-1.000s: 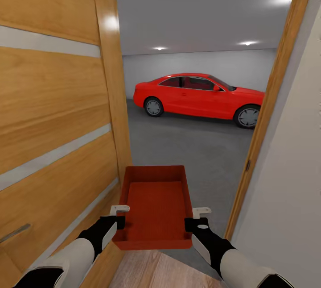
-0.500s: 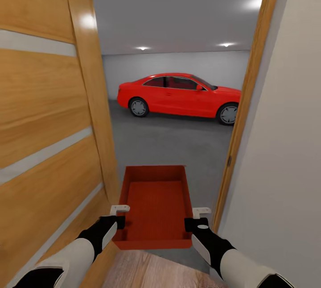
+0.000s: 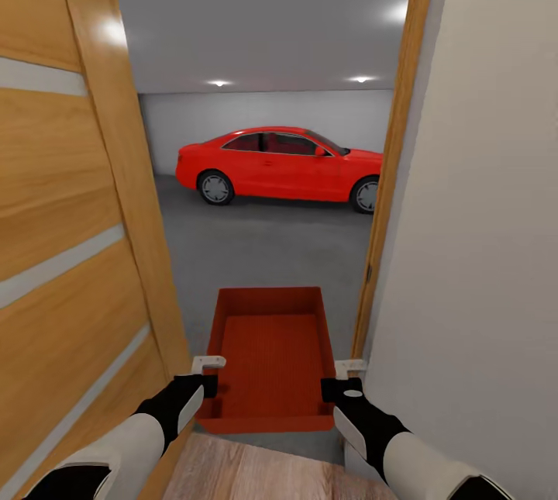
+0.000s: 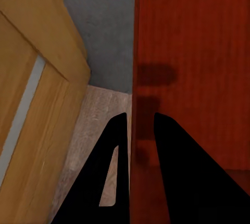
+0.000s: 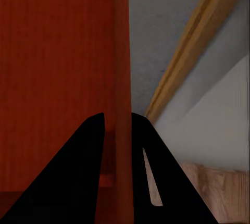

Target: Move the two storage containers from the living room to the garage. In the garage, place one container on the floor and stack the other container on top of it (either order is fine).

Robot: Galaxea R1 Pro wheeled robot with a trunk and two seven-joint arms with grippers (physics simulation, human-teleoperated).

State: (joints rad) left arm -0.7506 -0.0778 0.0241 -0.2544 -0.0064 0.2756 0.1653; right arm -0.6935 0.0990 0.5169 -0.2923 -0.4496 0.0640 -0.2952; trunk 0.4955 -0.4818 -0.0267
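Orange-red storage container (image 3: 270, 356) sits between my two grippers, carried level at the garage threshold, its open top up. Its long axis runs from me toward 12 o'clock, straight at the doorway. My left gripper (image 3: 206, 376) is clamped on the left long wall near the near corner; the left wrist view shows one finger (image 4: 117, 146) outside and one inside that wall. My right gripper (image 3: 341, 377) pinches the right long wall likewise. Both arms sit equally near. The wooden door (image 3: 70, 252) stands at 9 o'clock, the door frame (image 3: 387, 190) close at 2 o'clock. I judge right-side clearance the tighter. Concrete floor (image 3: 263, 244) and red car (image 3: 279, 165) lie ahead.
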